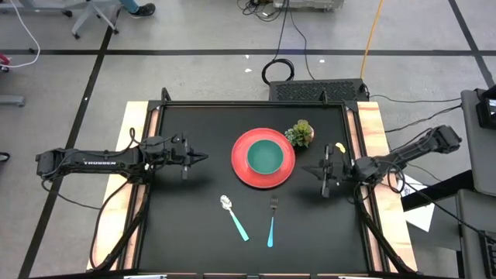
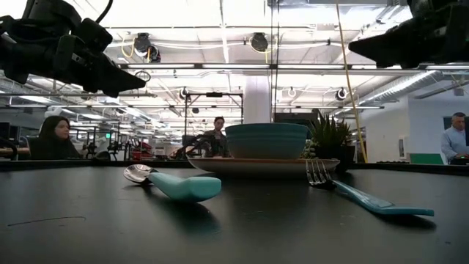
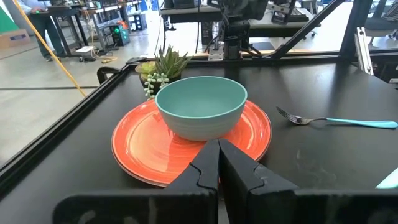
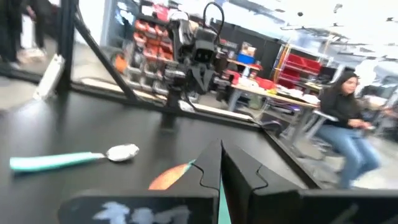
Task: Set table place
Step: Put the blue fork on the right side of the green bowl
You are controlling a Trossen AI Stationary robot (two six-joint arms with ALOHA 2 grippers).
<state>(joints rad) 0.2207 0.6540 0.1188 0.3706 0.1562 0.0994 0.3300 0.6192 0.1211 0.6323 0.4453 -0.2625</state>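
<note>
Left gripper [image 1: 203, 157]: jaws closed, empty, arm stretched level over the table [image 1: 186, 232], tip facing the plate [image 1: 242, 172]. Right gripper [image 1: 307, 168]: jaws closed, empty, just beside the plate's other edge. Plate sits centre-table, bowl [image 1: 265, 156] on it, plant [image 1: 300, 132] touching its far rim. Spoon [image 1: 233, 216] and fork [image 1: 272, 221] lie apart on the near side. Only the low view shows both grippers raised clear of the tabletop, with people seated behind.

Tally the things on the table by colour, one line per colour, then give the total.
Red: 1, the plate
Teal: 3, the bowl, the spoon, the fork
Green: 1, the small plant
Total: 5
</note>
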